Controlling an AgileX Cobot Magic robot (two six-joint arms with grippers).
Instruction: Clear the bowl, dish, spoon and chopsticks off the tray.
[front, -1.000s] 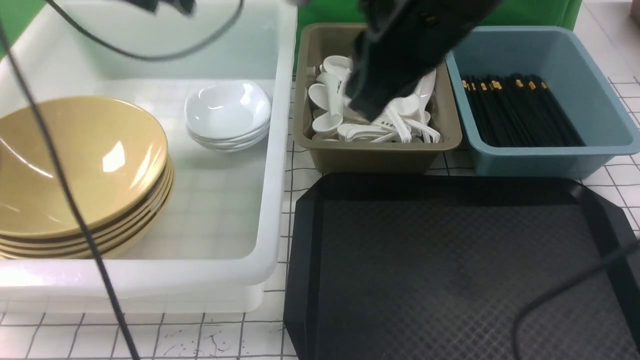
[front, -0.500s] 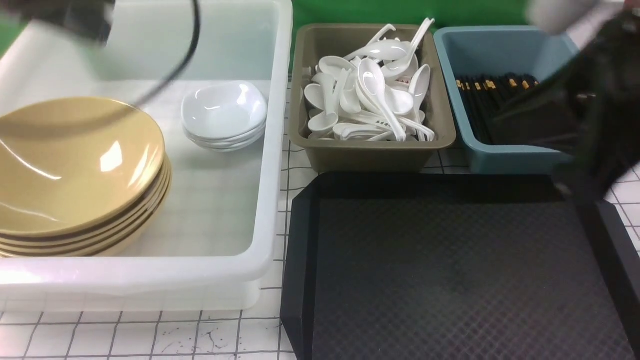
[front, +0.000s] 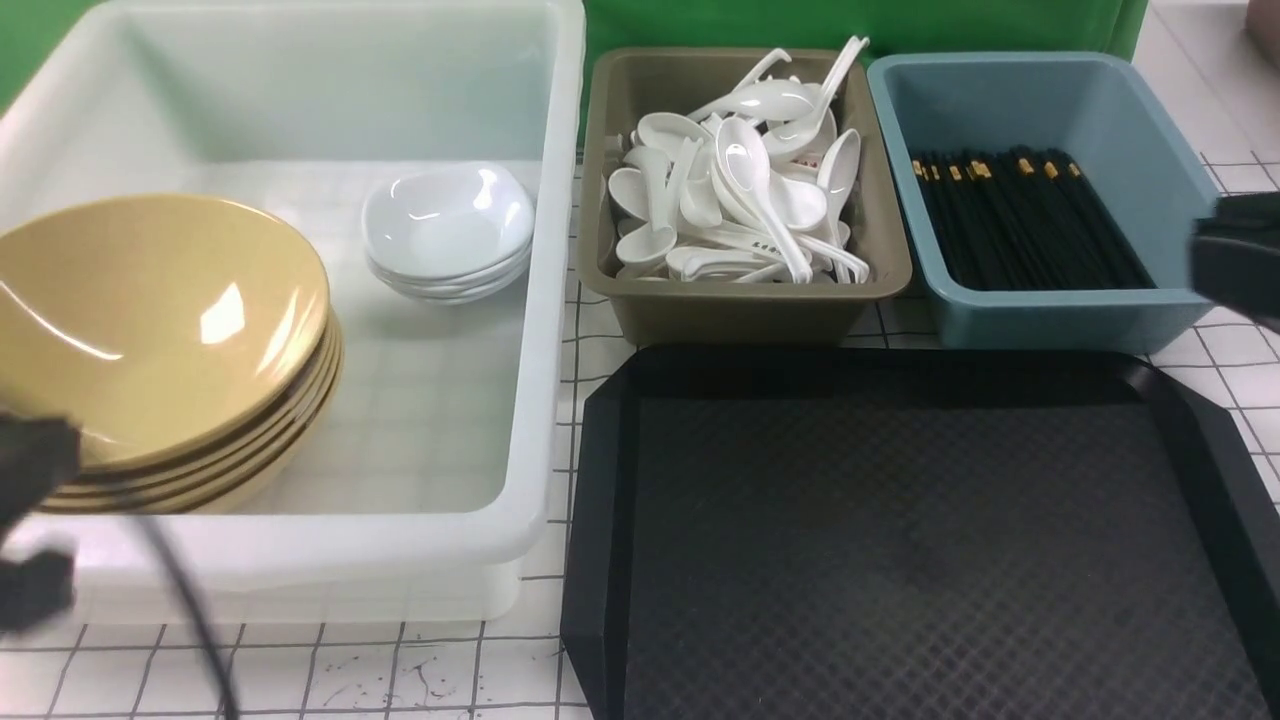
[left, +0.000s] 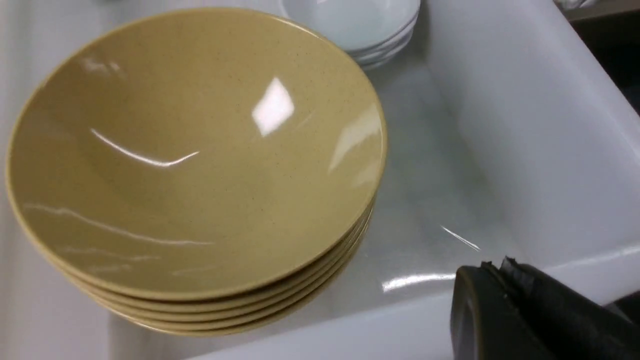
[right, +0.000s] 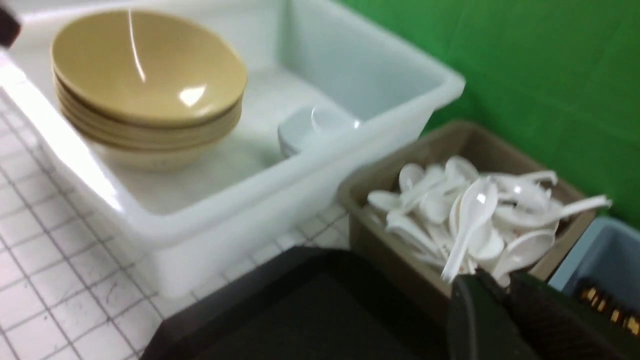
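tray (front: 900, 540) lies black and bare in the front view, its diamond-textured floor showing from rim to rim. left of the tray stands a white bin (front: 555, 300); inside it a stack of yellow bowls, the top bowl (front: 150, 320) tilted a little, sits well apart from the tray, and a stack of small white dishes, the top dish (front: 448, 215) uppermost, lies nearer the tray. just behind the tray an olive bin (front: 740, 310) holds a heap of white spoons, one spoon (front: 750, 175) lying on top. beside it, also behind the tray, a blue bin (front: 1050, 320) holds black chopsticks (front: 1030, 225) with gold bands. a dark blur at the picture's left edge, far left of the tray, is the left arm; another at the right edge, beyond the tray's far right corner, is the right arm.

the left wrist view shows the left gripper (left: 502, 265) with its jaws pressed together and nothing between them, over the white bin's near wall beside the bowl stack.

the right wrist view shows the right gripper (right: 492, 285) held high, off to the right of the olive bin; its jaws stand narrowly apart and hold nothing.
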